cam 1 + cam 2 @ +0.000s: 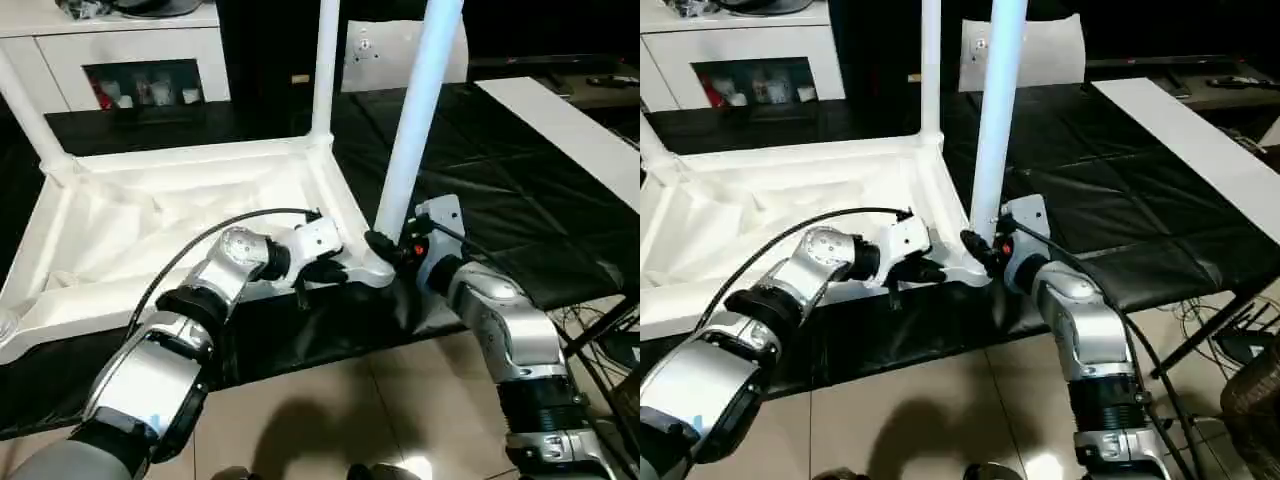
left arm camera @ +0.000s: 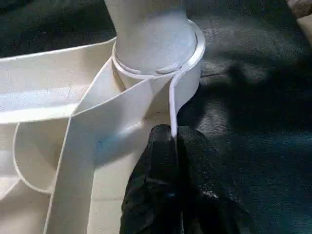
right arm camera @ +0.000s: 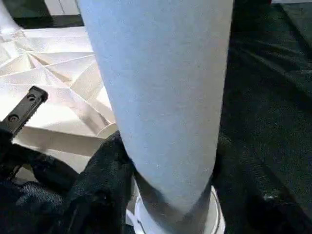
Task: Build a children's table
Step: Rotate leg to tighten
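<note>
The table top (image 1: 180,230) lies upside down on the black mat (image 1: 520,190), ribs up. Three legs are seen: one at 12 o'clock on the far corner (image 1: 325,70), one at 10 o'clock (image 1: 25,110), and the near leg (image 1: 415,110) in the corner socket (image 1: 372,268) at 5 o'clock of the top. Its long axis goes almost straight up, a little tilted toward 1 o'clock.

The left gripper (image 2: 174,146) is closed, pinching the thin rim wall just beside this socket, at its 9 o'clock. The right gripper (image 3: 165,165) has its fingers (image 3: 105,168) about half open around the leg base, touching it; it seems a grip. The right arm is nearer to the leg, so I judge that pushing or twisting it down along its axis falls to this arm, while the left holds the top
</note>
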Robot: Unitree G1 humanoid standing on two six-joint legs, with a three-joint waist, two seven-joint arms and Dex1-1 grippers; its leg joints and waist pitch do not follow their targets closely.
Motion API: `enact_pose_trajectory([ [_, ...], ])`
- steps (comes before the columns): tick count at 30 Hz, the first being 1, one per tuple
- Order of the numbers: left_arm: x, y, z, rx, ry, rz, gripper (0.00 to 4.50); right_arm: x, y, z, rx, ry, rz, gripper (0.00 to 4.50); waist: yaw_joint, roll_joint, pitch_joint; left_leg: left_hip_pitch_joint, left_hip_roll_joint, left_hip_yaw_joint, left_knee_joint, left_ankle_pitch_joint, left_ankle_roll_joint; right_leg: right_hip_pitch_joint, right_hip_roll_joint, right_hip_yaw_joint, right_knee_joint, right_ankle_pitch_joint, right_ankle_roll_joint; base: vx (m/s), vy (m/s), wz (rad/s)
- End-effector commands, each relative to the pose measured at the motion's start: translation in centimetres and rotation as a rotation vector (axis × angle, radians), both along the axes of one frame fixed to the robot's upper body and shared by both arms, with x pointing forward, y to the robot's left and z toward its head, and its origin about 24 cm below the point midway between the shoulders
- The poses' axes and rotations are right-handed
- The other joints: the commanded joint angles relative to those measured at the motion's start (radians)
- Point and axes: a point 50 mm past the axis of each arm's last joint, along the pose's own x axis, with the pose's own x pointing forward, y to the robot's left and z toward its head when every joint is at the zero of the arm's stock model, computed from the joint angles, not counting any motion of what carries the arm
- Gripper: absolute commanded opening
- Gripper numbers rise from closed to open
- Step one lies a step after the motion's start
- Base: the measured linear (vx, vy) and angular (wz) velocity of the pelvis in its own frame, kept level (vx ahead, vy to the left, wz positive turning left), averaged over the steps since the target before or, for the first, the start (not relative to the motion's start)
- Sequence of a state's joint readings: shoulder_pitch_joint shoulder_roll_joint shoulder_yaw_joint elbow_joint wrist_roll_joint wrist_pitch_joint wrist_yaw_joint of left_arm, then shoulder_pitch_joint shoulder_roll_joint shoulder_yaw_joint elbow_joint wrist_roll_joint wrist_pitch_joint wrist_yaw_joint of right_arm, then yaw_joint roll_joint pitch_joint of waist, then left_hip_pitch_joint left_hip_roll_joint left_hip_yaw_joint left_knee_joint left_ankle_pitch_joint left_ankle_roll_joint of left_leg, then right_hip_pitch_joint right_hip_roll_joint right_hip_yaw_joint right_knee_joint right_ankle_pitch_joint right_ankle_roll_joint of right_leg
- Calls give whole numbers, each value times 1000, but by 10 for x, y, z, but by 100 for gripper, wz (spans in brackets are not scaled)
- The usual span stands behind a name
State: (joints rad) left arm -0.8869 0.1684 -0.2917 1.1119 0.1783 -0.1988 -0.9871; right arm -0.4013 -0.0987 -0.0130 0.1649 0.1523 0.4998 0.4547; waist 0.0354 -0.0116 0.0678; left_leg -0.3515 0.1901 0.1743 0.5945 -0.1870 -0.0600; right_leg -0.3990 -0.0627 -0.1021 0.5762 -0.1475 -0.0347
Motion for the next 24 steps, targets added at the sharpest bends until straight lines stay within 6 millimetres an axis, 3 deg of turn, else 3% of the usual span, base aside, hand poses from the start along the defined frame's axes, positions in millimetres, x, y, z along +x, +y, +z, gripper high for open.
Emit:
enact_pose_trajectory([
  [1,4,-25,23,-42,-129,-91,0,-8,21,-6,30,33,62,285,8,2,-78,4,34,-15,-66,-172,56,57,-88,55,-82,-349,-137,0,0,0],
  [4,4,-24,23,-53,-134,-90,0,-9,16,-5,-7,1,36,303,10,2,-78,5,36,-13,-67,-161,56,59,-88,58,-75,-300,-157,0,0,0],
  [10,3,-21,25,-137,-105,-82,0,-23,-15,-9,-44,-38,-45,356,25,-1,-75,6,38,-12,-69,-167,59,60,-90,61,-75,-296,-159,0,0,0],
  [11,3,-21,25,-153,-98,-78,28,-26,-18,-9,-46,-46,-50,388,26,-1,-75,5,37,-12,-69,-166,60,62,-91,61,-76,-299,-156,0,0,0],
  [12,3,-21,26,-158,-95,-77,28,-27,-19,-9,-47,-48,-53,388,27,-2,-75,4,37,-12,-70,-161,61,62,-91,61,-76,-302,-154,0,0,0],
  [13,2,-20,27,-190,-88,-73,55,-33,-23,-8,-26,-64,-73,394,26,-5,-74,4,36,-12,-70,-162,62,61,-90,60,-76,-312,-151,0,0,0],
  [14,2,-20,27,-190,-88,-73,55,-33,-23,-8,-26,-64,-73,394,33,-2,-75,6,35,-10,-67,-158,66,60,-94,61,-78,-315,-153,0,0,0],
  [15,2,-18,28,-226,-92,-72,68,-40,-30,-6,12,-87,-87,416,32,-7,-73,4,37,-10,-69,-162,69,61,-95,62,-79,-318,-155,0,0,0],
  [18,2,-14,32,-300,-94,-53,91,-53,-37,-2,28,-133,-88,436,43,-5,-73,6,45,-13,-73,-171,73,59,-94,60,-75,-306,-156,0,0,0],
  [22,-1,-3,35,-389,-73,-27,122,-70,-33,7,59,-143,13,450,37,-6,-64,8,34,-10,-73,-215,69,57,-92,57,-92,-421,-115,0,0,0],
  [24,-3,6,35,-430,-64,10,134,-78,-28,12,77,-156,98,450,33,-5,-63,2,33,-13,-74,-218,69,58,-90,54,-100,-481,-82,0,0,0],
])
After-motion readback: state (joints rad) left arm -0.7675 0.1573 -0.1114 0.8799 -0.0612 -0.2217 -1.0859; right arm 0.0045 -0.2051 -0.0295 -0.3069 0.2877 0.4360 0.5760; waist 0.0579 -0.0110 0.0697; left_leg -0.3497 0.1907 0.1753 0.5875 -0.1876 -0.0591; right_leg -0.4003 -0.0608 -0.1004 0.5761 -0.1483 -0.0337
